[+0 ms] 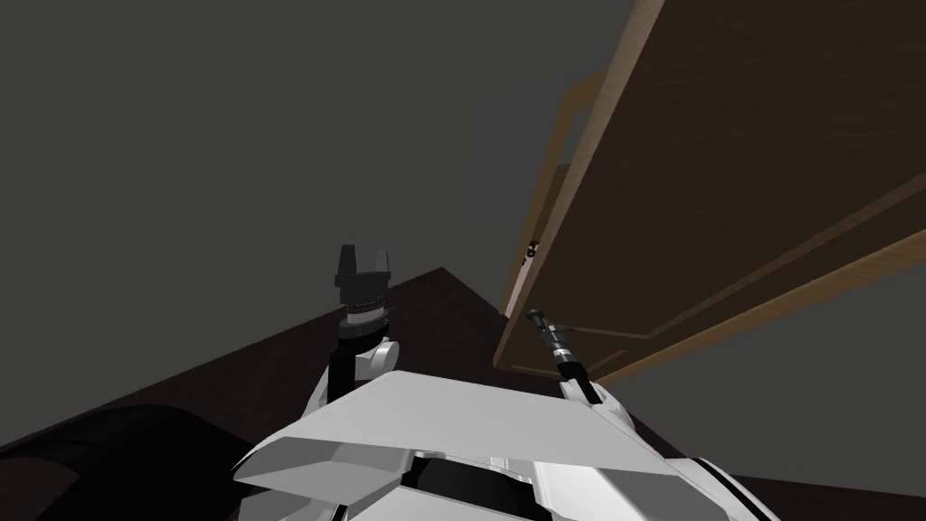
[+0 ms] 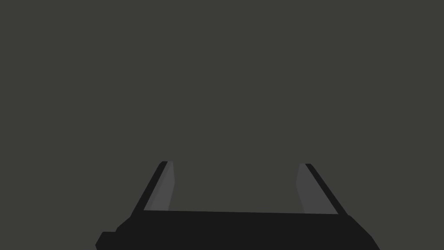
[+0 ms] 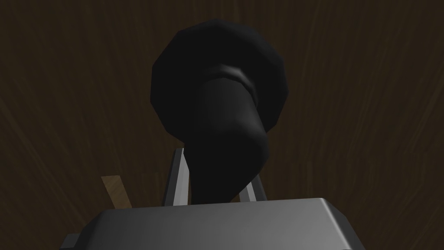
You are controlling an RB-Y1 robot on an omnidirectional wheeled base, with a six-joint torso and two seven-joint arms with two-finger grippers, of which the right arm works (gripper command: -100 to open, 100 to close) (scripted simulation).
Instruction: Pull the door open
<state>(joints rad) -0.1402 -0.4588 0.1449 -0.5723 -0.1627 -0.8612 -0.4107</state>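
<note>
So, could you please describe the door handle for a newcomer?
Find the brown wooden door on my right. The handle sits on its face, gripped by my right fingers. It alone is black: a round base with a bent lever.
</note>
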